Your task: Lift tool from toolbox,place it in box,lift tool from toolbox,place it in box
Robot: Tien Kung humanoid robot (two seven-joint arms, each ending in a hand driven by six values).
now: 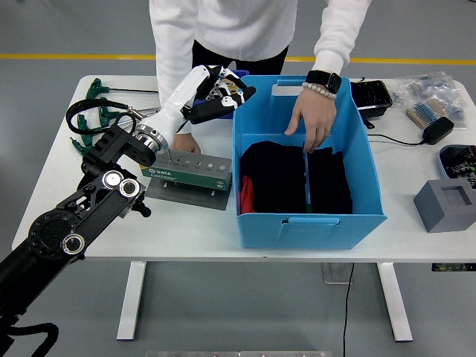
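White tabletop on grey floor; yellow line across floor behind. Left hand raised just left of blue box, fingers loose, gripping nothing. Green toolbox below hand, on tabletop, touching box's left wall. Green T-handle tools far left of hand. Person's hand reaches into box, right of left hand; other hand rests behind toolbox. Grey block far right.

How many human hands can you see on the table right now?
2: one hand reaches inside the blue box at its far side; the other rests behind the green toolbox, partly hidden by the robot arm.
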